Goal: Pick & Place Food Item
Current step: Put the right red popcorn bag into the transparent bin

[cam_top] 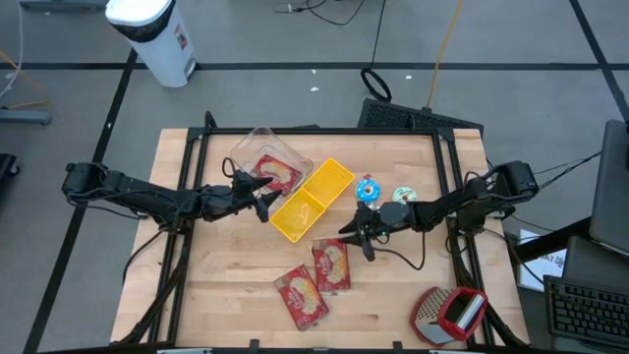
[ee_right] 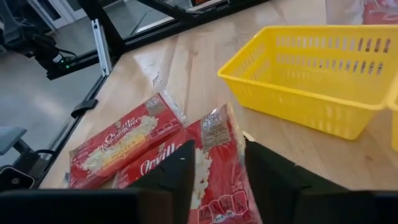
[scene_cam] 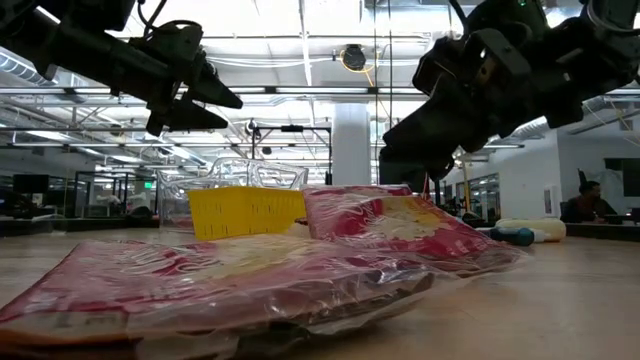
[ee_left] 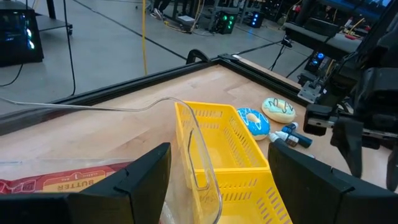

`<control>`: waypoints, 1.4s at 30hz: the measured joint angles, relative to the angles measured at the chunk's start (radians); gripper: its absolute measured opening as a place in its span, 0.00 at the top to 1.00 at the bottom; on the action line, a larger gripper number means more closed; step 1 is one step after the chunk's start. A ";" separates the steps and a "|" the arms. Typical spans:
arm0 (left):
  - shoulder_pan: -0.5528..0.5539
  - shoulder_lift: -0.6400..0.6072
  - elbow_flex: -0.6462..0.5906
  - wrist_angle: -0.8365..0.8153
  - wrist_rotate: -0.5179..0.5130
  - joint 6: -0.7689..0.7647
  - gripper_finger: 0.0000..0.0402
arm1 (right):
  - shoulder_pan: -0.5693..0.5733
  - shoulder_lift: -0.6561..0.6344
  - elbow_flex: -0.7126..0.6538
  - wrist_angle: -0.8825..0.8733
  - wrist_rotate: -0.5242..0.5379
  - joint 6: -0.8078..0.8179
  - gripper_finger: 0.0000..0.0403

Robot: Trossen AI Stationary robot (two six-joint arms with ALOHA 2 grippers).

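Yellow perforated plastic forms a two-compartment rectangular basket [cam_top: 313, 200] that lies diagonally near the middle of the pale wooden slatted surface [cam_top: 216, 285], and both its compartments look empty. Touching its upper-left end is a clear, thin-walled plastic tub [cam_top: 267, 157] with one red crinkly popcorn packet [cam_top: 276, 174] inside. Two more glossy red popcorn packets lie flat on the surface below the basket: one [cam_top: 331, 265] just below its lower end, the other [cam_top: 302, 297] beside it, nearer the front edge, with their corners overlapping. Two round frosted doughnut-shaped toys, one blue [cam_top: 368, 189] and one pale [cam_top: 404, 196], sit to the right of the basket. A red-and-grey boxy grater-like item [cam_top: 448, 314] rests at the front right corner. The left tool [cam_top: 257, 193] reaches in level from the left, its dark fingers spread wide and holding nothing, poised over the tub's rim beside the basket. The right tool [cam_top: 360, 236] stretches in from the right, tilted downward, its fingers partly apart and empty, hovering above the upper end of the nearer packet on the surface.
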 joint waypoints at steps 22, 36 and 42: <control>0.000 0.000 0.000 -0.004 0.000 -0.015 0.33 | -0.026 -0.024 -0.001 -0.284 -0.057 0.300 0.37; 0.000 0.000 0.000 -0.004 0.000 -0.012 0.33 | -0.024 0.018 -0.001 -0.146 -0.107 0.340 0.37; 0.000 0.000 0.000 -0.004 0.000 -0.011 0.33 | -0.023 0.084 0.002 -0.103 -0.110 0.351 0.37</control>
